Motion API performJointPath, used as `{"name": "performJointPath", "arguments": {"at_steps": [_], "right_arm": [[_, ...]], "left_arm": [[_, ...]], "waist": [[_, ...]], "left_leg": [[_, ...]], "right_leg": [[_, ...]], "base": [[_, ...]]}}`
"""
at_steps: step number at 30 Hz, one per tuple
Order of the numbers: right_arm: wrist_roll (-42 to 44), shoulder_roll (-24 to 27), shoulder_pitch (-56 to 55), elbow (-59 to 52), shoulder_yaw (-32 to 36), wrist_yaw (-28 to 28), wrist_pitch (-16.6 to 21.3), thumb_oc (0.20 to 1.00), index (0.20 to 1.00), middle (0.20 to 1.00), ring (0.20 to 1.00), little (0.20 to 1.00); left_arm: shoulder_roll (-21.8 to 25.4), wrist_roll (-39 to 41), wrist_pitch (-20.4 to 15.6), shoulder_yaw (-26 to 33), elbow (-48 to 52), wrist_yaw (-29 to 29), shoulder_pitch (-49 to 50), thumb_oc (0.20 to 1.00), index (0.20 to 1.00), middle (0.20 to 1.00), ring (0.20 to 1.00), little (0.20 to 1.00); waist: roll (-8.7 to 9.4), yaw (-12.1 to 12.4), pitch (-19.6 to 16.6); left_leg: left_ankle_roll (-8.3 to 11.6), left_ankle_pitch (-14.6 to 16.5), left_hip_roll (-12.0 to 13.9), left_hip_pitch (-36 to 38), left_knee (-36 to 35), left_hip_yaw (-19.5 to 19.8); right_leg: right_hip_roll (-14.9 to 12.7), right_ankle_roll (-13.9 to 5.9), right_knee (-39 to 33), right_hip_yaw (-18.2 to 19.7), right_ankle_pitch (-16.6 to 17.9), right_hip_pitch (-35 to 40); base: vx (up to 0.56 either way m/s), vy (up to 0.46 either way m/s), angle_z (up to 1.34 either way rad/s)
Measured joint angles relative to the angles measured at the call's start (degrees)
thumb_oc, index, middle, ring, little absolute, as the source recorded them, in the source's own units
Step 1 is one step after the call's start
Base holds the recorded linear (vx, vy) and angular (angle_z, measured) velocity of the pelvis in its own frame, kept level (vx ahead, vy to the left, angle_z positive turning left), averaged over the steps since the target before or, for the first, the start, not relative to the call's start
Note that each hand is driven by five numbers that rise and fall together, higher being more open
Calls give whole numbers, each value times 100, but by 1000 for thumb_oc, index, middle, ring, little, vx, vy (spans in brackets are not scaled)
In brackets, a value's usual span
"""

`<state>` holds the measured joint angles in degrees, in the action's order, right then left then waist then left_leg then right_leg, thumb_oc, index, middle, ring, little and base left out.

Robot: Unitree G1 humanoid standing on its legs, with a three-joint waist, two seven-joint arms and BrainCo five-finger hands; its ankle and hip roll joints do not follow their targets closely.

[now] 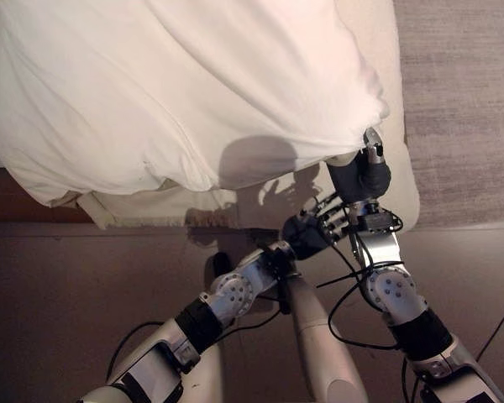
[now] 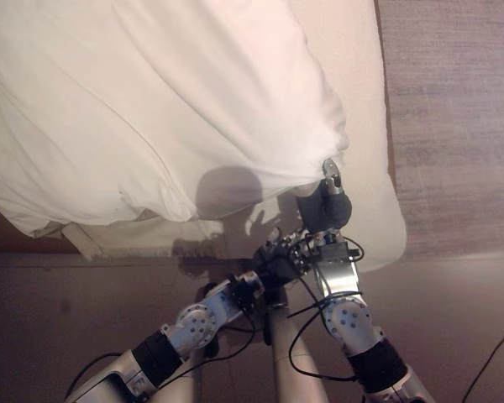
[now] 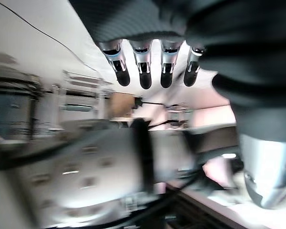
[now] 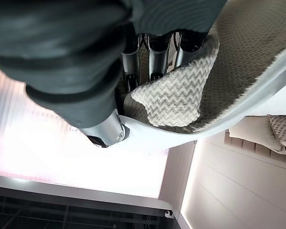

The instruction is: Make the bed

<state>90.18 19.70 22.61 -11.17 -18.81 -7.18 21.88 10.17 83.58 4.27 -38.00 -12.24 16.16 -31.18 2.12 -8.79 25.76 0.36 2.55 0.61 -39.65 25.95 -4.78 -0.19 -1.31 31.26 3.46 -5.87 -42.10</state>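
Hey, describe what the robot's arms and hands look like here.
Both arms are silver-grey with round perforated joint housings and black bands. The left hand and right hand wear dark ribbed covers. In the left wrist view, silver fingers with dark tips sit in a row, and the thumb is silver.

Brown floor near, grey rug to right, prob. carpet.

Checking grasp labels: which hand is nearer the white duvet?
Right. The right hand grips the white duvet at its bunched corner; the left hand hangs open just below, off the cloth.
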Motion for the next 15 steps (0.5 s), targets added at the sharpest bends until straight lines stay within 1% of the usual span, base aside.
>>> {"name": "performJointPath", "arguments": {"at_steps": [3, 5, 8, 11, 15], "right_arm": [[0, 1, -38, -3, 20, 0, 29, 200, 200, 200, 200, 200], [0, -1, -45, -3, 21, 0, 30, 200, 200, 200, 200, 200], [0, -34, -94, -3, 72, 0, 30, 200, 200, 200, 200, 200], [-1, -98, -165, -7, 167, -1, 31, 200, 200, 200, 200, 200], [-3, -116, -159, -30, 245, -3, 32, 200, 200, 200, 200, 200]], "left_arm": [[-4, 100, -169, 402, 5, 4, 11, 1000, 1000, 1000, 1000, 1000], [-2, 101, -235, 565, 10, 12, 23, 1000, 1000, 1000, 1000, 1000], [4, 101, -232, 823, 87, 76, 165, 1000, 1000, 1000, 1000, 1000], [31, 99, -227, 1031, 144, 206, 413, 1000, 1000, 1000, 1000, 1000], [119, 97, -159, 1135, 170, 402, 642, 1000, 1000, 1000, 1000, 1000]], "waist": [[5, -5, -2], [14, -5, -6], [90, -2, -51], [240, 16, -140], [267, 26, -157]], "left_leg": [[4, 5, 10, -6, -1, 4], [1, 7, 7, -10, 0, 3], [8, 17, 8, -22, 0, 3], [20, 26, 18, -40, 7, 11], [16, 29, 5, -62, 26, 17]], "right_leg": [[1, 0, 3, -2, 0, 0], [1, -1, 4, -2, -1, 0], [3, -7, -14, 0, -5, -14], [2, -6, -37, -2, -5, -20], [-1, -1, -25, -5, -1, -20]], "base": [[0, 0, 0], [0, 0, 0], [0, 0, 0], [0, 0, 0], [0, 0, 0]]}}
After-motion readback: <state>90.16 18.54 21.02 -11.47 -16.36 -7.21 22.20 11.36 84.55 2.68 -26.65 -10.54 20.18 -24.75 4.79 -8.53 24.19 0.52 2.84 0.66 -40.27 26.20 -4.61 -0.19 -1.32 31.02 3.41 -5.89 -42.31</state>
